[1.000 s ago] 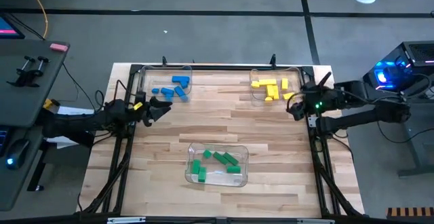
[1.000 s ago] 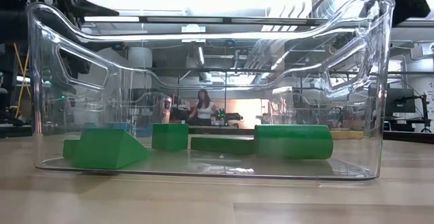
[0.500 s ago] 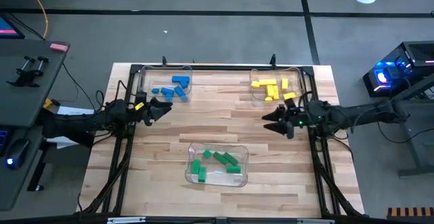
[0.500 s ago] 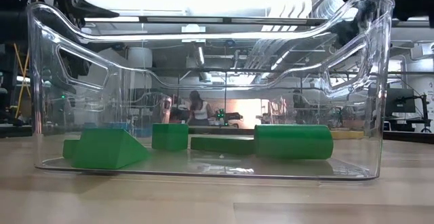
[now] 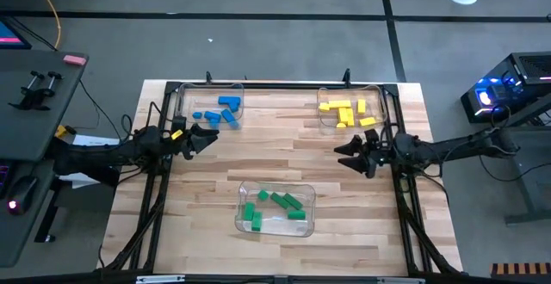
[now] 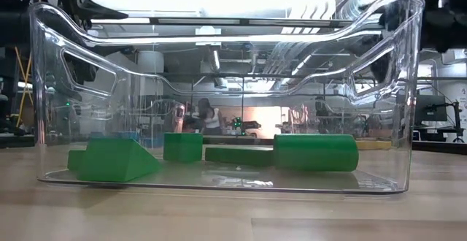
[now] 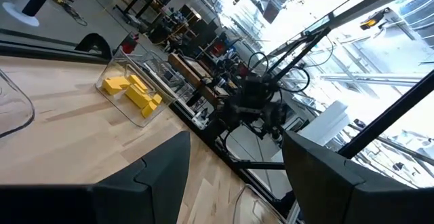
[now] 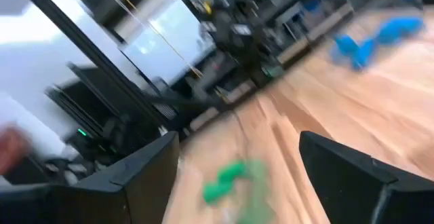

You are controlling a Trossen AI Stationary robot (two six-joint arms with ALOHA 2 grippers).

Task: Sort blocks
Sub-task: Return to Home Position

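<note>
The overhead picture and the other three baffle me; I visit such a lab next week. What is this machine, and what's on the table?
Two dark robot arms work at a wooden table. The overhead picture looks down at a slant. The third looks level across the tabletop through the front tray. The second and fourth come from cameras on each arm's wrist. Blue blocks lie in the upper-left tray, yellow blocks in the upper-right tray, and green blocks in the front one. The left claw and right claw hang over bare wood, open, holding nothing.
</note>
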